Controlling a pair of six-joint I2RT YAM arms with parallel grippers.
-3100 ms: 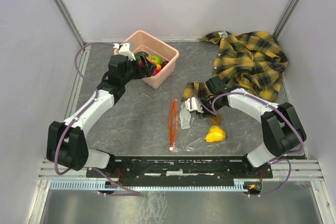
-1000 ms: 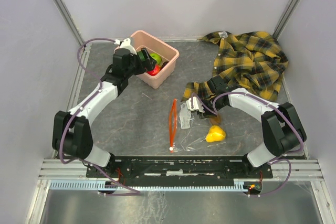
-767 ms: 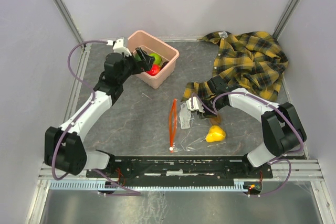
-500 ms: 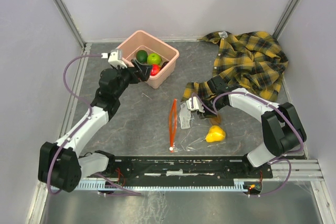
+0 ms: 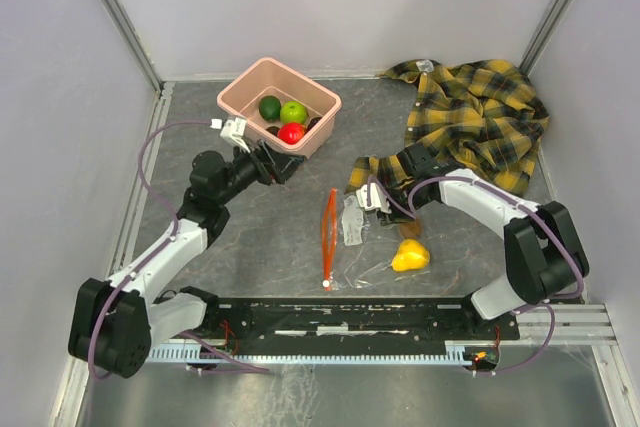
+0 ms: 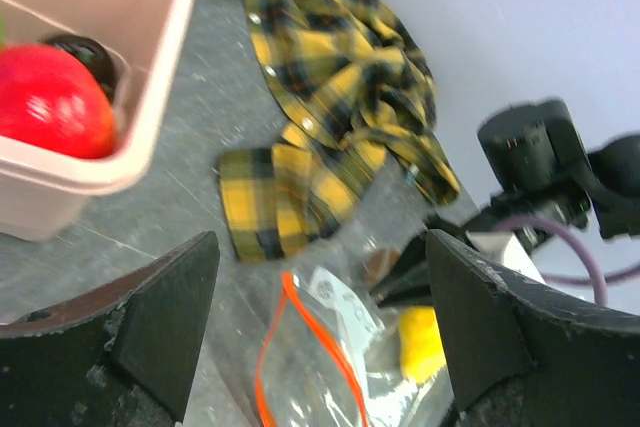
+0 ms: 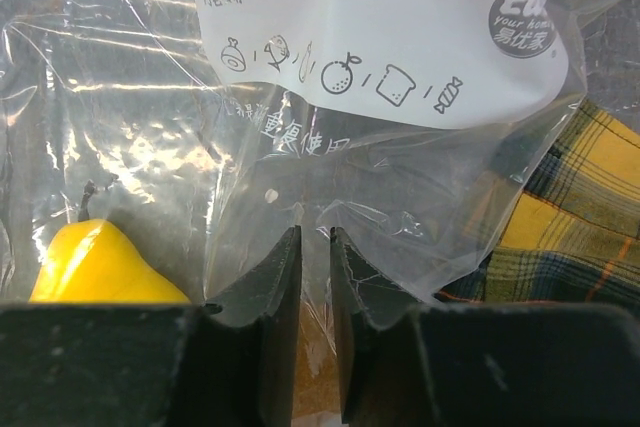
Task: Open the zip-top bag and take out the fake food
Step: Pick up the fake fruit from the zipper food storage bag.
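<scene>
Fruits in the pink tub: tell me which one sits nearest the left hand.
The red one, against the pink tub wall nearest the left hand; the dark green one and light green one lie farther back.

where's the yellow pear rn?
Top view: the yellow pear lies on the table, right of centre, at the right end of the zip-top bag, just near-side of the right gripper. Right wrist view: lower left, behind the plastic.

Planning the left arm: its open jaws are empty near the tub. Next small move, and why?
Probably swing the left gripper toward the orange zip: the yellow fruit lies inside the zip-top bag, with the right gripper slightly open above it.
</scene>
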